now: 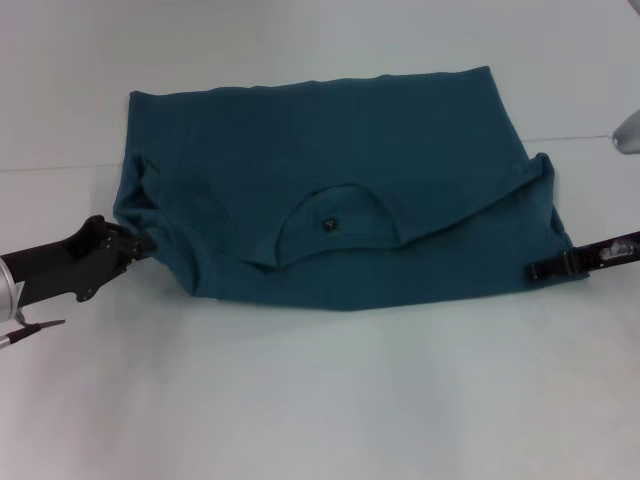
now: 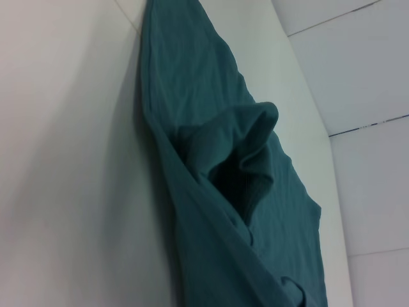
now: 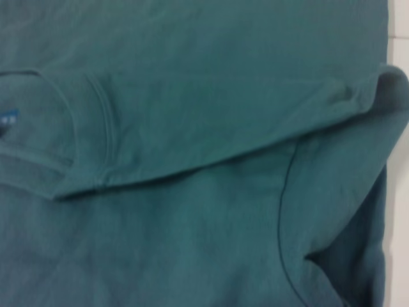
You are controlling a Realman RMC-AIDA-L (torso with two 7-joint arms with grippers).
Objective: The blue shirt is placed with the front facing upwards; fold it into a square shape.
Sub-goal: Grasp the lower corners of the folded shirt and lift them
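Note:
The blue shirt lies on the white table, folded over so that mostly plain teal cloth faces up. Its ribbed collar with a small dark tag sits in the middle of the upper layer. My left gripper is at the shirt's left edge, shut on a bunched point of cloth. My right gripper lies low at the shirt's near right corner, touching its edge. The left wrist view shows the blue shirt with a puffed sleeve fold. The right wrist view is filled by the blue shirt and its collar.
A thin seam line crosses the table beneath the shirt. A grey rounded object pokes in at the right edge. Bare white tabletop stretches in front of the shirt and behind it.

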